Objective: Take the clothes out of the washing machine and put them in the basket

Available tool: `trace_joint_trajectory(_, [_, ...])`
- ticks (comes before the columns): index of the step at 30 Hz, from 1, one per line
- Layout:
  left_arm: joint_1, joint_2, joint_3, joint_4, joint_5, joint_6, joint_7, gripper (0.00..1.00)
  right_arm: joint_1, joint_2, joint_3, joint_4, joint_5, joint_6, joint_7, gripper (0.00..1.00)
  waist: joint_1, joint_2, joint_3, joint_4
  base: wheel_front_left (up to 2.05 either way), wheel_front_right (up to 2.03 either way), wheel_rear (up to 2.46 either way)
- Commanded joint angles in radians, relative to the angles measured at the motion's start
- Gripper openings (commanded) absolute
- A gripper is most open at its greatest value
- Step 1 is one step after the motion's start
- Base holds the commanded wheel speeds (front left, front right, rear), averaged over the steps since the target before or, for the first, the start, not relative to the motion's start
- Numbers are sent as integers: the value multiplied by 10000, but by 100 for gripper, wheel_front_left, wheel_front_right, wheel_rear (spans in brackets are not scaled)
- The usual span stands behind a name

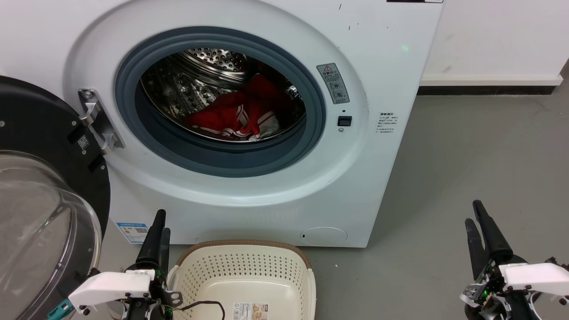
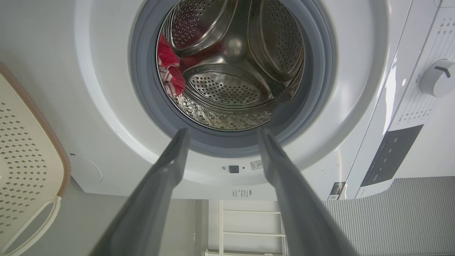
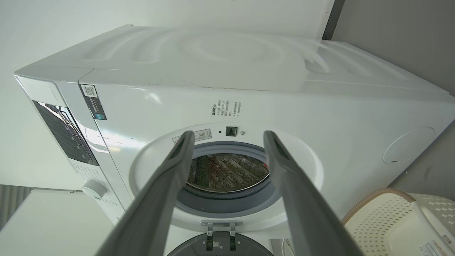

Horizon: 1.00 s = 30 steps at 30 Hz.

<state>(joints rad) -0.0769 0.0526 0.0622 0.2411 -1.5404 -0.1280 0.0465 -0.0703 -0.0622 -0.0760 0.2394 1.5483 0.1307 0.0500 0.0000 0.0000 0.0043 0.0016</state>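
Head view gives me the washing machine with its round door swung open on my left. The clothes lie inside as a red heap with white stripes, low in the steel drum and a little right of centre. The basket stands on the grey floor just in front of the machine, below the opening. My left gripper hovers beside the basket's left rim, fingers pointing up at the machine front. My right gripper hangs well off to the right, over the floor. In both wrist views I see each pair of fingers spread wide, gripping nothing, aimed toward the drum opening.
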Motion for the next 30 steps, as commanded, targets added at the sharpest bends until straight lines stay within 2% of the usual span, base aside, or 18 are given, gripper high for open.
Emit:
trace_joint_trajectory(1, [-288, 45, -52, -252, 352, -12, -102, 100, -76, -135, 48, -230, -337, 0, -103, 100, 0, 0, -1, 4, 0, 0, 0])
trace_joint_trajectory(16, [-416, 34, -404, -869, 4300, 65, -723, 100, 123, -109, 27, -925, -5045, 0, -734, 100, 0, 0, 1, 26, 0, 0, 0])
trace_joint_trajectory(30, [-568, 240, -1053, -783, 7281, 320, -1222, 100, 333, 3, -54, -949, -7849, 0, -1236, 100, 0, 0, -17, 20, 0, 0, 0])
